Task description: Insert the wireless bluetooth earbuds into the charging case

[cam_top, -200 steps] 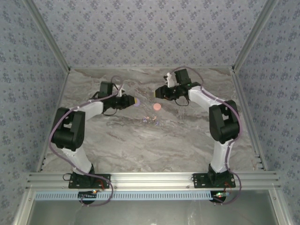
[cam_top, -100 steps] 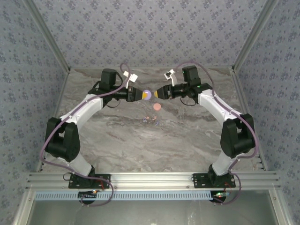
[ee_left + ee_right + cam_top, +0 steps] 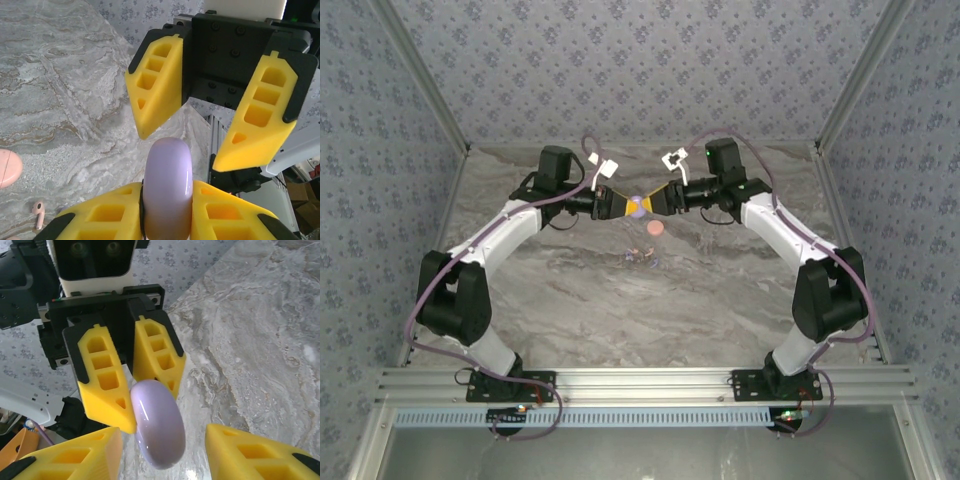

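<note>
We hold the lilac charging case in mid-air.
Our left hand clamps it; our right hand gapes around it and should close squarely. Earbuds wait on the surface at six o'clock.

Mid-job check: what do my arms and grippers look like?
The left arm and right arm are white shells with black joints. The left gripper and right gripper carry yellow wedge fingers with cut-out pockets on black mounts. Purple cables loop along each arm.
</note>
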Motion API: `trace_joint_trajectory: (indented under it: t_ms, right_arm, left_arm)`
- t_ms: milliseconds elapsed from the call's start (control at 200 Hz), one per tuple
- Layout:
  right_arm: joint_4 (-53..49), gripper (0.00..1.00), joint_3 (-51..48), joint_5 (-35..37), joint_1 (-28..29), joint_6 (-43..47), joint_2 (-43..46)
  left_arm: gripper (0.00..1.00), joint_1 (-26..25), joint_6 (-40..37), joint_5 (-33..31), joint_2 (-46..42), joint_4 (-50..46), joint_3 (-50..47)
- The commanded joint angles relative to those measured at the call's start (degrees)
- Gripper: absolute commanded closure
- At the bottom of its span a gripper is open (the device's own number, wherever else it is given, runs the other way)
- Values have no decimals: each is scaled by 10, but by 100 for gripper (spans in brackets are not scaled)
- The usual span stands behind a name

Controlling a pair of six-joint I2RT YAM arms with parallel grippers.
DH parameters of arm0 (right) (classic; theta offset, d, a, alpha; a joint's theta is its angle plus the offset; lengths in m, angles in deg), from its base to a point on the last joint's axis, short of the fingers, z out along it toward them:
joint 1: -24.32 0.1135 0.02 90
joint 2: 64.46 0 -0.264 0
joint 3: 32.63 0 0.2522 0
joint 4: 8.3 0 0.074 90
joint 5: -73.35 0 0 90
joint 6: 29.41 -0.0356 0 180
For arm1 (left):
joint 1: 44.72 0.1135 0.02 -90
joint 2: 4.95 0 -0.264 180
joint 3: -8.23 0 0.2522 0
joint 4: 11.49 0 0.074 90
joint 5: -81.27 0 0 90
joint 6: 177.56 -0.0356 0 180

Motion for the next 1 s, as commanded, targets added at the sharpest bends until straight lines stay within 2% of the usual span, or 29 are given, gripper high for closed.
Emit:
trace_joint_trajectory:
  t_ms: [0, 690, 994]
  right_arm:
    - [2, 51, 5, -26, 6, 15, 7]
    - [-22, 59, 17, -70, 15, 36, -4]
    - [5, 80, 9, -65, 8, 14, 5]
  left_arm:
    - [77, -5, -15, 25, -24, -3, 24]
    - [77, -10, 5, 34, -32, 22, 22]
    - [77, -10, 0, 33, -34, 18, 17]
